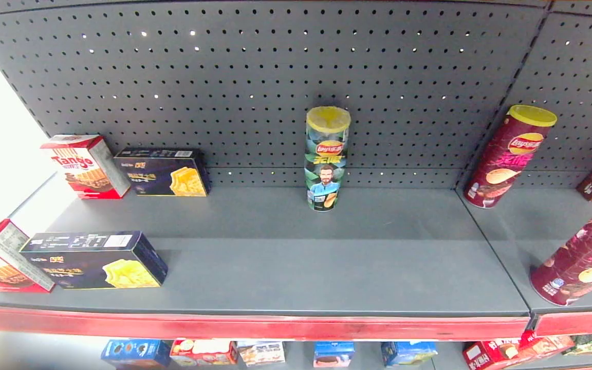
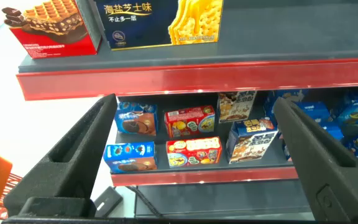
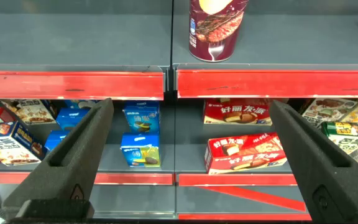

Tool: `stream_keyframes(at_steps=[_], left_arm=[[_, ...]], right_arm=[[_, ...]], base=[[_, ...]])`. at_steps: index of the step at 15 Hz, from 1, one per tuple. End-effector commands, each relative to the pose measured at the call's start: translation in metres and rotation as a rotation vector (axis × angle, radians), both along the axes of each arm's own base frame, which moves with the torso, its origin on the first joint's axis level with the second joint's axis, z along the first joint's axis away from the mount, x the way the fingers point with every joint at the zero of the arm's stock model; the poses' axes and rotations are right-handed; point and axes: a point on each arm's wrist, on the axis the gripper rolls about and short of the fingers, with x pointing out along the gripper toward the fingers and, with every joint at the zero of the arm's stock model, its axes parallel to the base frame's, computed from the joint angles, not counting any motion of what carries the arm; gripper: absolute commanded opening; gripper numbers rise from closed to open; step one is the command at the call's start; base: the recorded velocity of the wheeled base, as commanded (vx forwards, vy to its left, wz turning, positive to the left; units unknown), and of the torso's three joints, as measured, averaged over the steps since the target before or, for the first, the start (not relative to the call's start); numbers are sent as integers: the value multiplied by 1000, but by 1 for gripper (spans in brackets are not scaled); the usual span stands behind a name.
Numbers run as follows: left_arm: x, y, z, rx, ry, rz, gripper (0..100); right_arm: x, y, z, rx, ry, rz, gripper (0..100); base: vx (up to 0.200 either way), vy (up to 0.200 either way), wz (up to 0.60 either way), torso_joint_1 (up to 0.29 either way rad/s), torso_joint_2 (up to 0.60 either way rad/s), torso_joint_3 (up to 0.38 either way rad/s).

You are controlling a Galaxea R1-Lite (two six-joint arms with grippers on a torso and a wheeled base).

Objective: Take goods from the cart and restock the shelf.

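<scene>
This is a shop, a supermarket aisle. Ahead of the left gripper (image 2: 193, 104) is a dark metal shelf (image 1: 296, 267) with a perforated back panel (image 1: 224, 77) and red front strip (image 1: 255, 326). Chip tubes (image 1: 327, 159) and biscuit boxes (image 1: 95, 259) face outward. Beyond the right gripper (image 3: 190, 104), lower levels carry more boxed snacks (image 3: 244, 152).

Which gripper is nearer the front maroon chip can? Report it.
Right. The right gripper is just below the maroon chip can, in front of it; the left gripper is before the dark blue box at the shelf's left end.
</scene>
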Motion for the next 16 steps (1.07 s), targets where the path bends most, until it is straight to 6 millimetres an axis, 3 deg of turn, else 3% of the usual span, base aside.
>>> stream_keyframes(at_steps=[1, 5, 16], left_arm=[[0, 0, 0, 1, 1, -2, 100], [0, 0, 0, -1, 1, 0, 100], [0, 0, 0, -1, 1, -2, 100]], right_arm=[[0, 0, 0, 0, 1, -1, 100], [0, 0, 0, 3, 0, -1, 100], [0, 0, 0, 2, 1, -1, 100]], base=[[0, 0, 0, 0, 0, 0], [0, 0, 0, 0, 0, 0], [0, 0, 600, 2, 4, 1]])
